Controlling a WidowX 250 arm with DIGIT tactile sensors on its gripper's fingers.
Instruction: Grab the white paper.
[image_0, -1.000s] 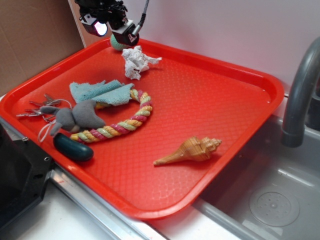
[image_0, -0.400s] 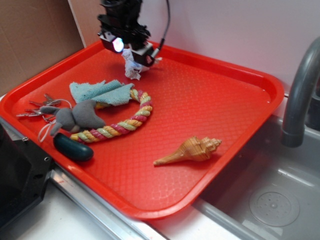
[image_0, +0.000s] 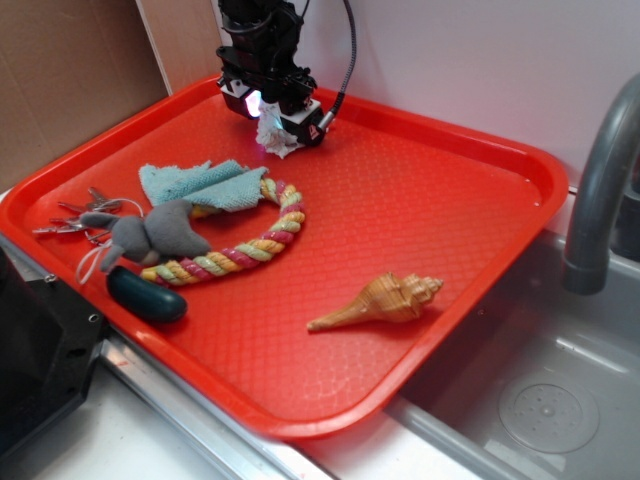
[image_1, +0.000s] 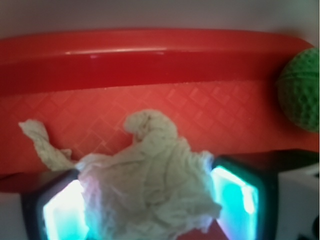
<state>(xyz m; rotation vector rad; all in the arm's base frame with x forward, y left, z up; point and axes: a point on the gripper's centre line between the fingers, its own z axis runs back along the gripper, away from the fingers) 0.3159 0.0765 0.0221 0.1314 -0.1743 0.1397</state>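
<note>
The white paper (image_0: 277, 141) is a crumpled wad lying on the red tray (image_0: 450, 200) near its far rim. My gripper (image_0: 279, 134) has come down over it and stands open. In the wrist view the white paper (image_1: 150, 185) fills the gap of the gripper (image_1: 145, 210), with one lit finger pad (image_1: 62, 212) on its left and the other on its right, both close against its sides. A twisted tail of paper sticks out to the left. The paper rests on the tray floor (image_1: 225, 115).
A green knitted ball (image_1: 302, 92) sits by the tray rim, right of the paper in the wrist view. On the tray lie a teal cloth (image_0: 200, 185), a rope ring (image_0: 250, 245), a grey plush mouse (image_0: 150, 232), keys (image_0: 75, 215), a dark oval object (image_0: 145, 295) and a shell (image_0: 380, 300). A faucet (image_0: 600, 190) stands over the sink (image_0: 540, 400).
The gripper moved right from above the tray's far-left corner and dropped down over the paper. The paper now lies between its fingers and has shifted slightly.
</note>
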